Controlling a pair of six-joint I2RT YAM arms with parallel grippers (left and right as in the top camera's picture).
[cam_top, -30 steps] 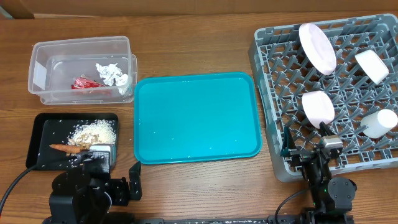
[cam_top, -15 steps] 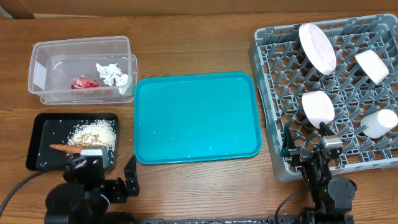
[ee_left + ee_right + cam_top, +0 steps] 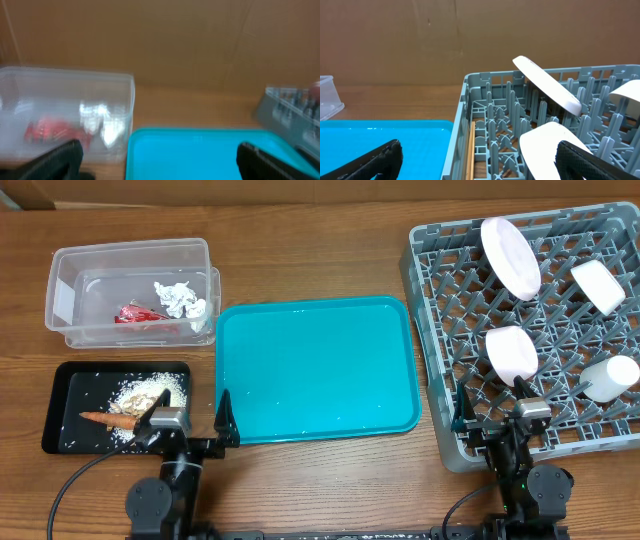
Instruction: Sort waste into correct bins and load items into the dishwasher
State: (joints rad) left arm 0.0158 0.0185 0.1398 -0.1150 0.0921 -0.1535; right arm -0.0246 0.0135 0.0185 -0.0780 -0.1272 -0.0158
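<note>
The clear tub (image 3: 70, 265) holds crumpled tissue (image 3: 180, 298) and the red wrapper (image 3: 135, 313). The black tray (image 3: 60, 385) holds beige scraps (image 3: 150, 392) and the carrot piece (image 3: 100, 418). The grey dish rack (image 3: 440, 310) holds a plate (image 3: 510, 255), two bowls (image 3: 512, 352) (image 3: 598, 285) and a cup (image 3: 610, 377). Chopsticks (image 3: 471, 150) lie inside its left wall. My left gripper (image 3: 185, 425) is open and empty at the near edge between the black tray and the teal tray. My right gripper (image 3: 495, 425) is open and empty at the rack's near corner.
The large teal tray (image 3: 320, 365) lies in the middle with nothing on it; it also shows in the left wrist view (image 3: 200, 150) and the right wrist view (image 3: 380, 140). A brown cardboard wall stands behind the table.
My left arm has moved forward and turned; its open gripper now faces the teal tray. The right arm has not moved.
</note>
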